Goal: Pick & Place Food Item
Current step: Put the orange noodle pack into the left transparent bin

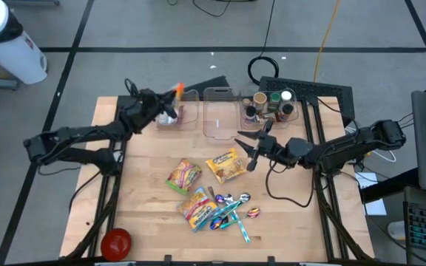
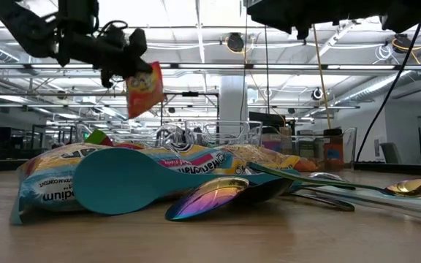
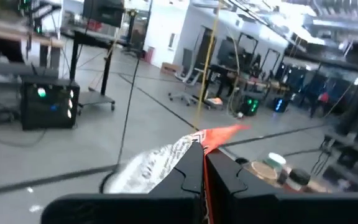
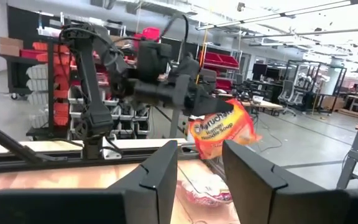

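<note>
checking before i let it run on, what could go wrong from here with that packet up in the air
1. The left end effector is shut on only the top edge of the ramen packet, which hangs loose, so it might slip or swing.
2. The packet is held above the clear bins at the table's far edge; a release off centre could catch a bin wall.
3. The right end effector is open above the table, held still well clear of the packets there, and is not about to nudge them.
</note>
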### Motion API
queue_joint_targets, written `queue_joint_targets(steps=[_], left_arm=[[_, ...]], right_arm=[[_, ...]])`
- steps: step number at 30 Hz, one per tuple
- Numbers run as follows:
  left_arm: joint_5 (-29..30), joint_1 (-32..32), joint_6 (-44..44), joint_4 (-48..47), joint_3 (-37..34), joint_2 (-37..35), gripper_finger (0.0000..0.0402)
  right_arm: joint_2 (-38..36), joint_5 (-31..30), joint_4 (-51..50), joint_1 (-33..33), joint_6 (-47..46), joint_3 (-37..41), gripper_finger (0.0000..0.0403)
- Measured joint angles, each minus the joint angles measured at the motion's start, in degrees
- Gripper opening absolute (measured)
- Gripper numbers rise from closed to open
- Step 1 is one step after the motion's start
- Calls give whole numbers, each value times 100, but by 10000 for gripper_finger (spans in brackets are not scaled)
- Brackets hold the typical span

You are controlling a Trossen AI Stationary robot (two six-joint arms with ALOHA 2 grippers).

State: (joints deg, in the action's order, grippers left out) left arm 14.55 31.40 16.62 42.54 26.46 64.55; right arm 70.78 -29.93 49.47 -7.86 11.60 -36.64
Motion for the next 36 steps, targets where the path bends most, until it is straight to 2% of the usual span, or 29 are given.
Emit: queue_joint_targets(steps=[2, 7, 18, 22, 31, 36], left_arm=[[-235, 275, 237, -23, 2, 163, 3], [-261, 558, 745, 26, -2, 744, 3], [-253, 555, 1338, 421, 0, 1659, 3], [-256, 554, 1620, 825, 0, 1939, 15], [-250, 478, 1867, 918, 31, 2254, 4], [-184, 366, 1842, 986, 35, 2252, 22]], right_arm=[[-1, -3, 51, 2, 0, 0, 119], [0, -2, 62, 2, 6, 0, 117], [0, -2, 44, 2, 4, 2, 115], [0, -2, 44, 2, 3, 2, 116], [0, -2, 57, 4, 2, 2, 116], [0, -2, 68, 4, 2, 2, 114]])
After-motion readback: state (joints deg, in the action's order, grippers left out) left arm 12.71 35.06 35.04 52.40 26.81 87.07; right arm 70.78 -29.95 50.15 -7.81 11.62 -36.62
